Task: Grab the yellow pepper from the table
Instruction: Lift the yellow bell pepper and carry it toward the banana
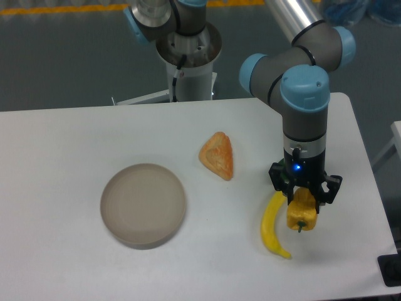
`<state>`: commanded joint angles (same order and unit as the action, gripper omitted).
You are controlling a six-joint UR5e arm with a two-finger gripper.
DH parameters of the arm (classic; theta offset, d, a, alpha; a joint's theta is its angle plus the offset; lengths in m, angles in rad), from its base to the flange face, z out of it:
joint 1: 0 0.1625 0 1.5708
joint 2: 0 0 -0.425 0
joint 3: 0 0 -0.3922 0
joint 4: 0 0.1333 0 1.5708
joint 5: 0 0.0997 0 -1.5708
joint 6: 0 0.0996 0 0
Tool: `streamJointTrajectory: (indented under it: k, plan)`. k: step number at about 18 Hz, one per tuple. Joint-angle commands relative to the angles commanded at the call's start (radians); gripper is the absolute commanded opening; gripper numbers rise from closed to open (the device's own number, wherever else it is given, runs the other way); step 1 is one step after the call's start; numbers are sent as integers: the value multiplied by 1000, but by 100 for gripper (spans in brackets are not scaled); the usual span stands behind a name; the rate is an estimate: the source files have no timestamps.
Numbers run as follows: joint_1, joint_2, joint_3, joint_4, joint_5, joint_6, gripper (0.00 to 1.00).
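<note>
The yellow pepper (301, 213), small, blocky and yellow-orange with a short dark stem pointing down, hangs between the fingers of my gripper (304, 194), which is shut on it. It sits over the right part of the white table (75, 263); it hangs well clear of the tabletop. My arm comes down from the upper right and stands upright above the pepper.
A long curved yellow banana-like item (272, 226) lies just left of the pepper. An orange wedge-shaped piece (217, 155) rests mid-table. A round grey-beige plate (143, 204) sits to the left. The robot base (187, 50) stands behind the table. The table's right edge is close.
</note>
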<state>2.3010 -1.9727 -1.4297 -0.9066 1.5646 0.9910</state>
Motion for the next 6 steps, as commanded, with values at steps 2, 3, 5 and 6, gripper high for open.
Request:
streamJointTrajectory:
  k: [2,3,5,6]
  plan:
    - [-2,-2,2,0,5,-2,55]
    - [0,-2,2,0,5,-2,55]
    - [-2,-2,2,0,5,-2,55]
    - [-2,-2,0,0,5,-2,55]
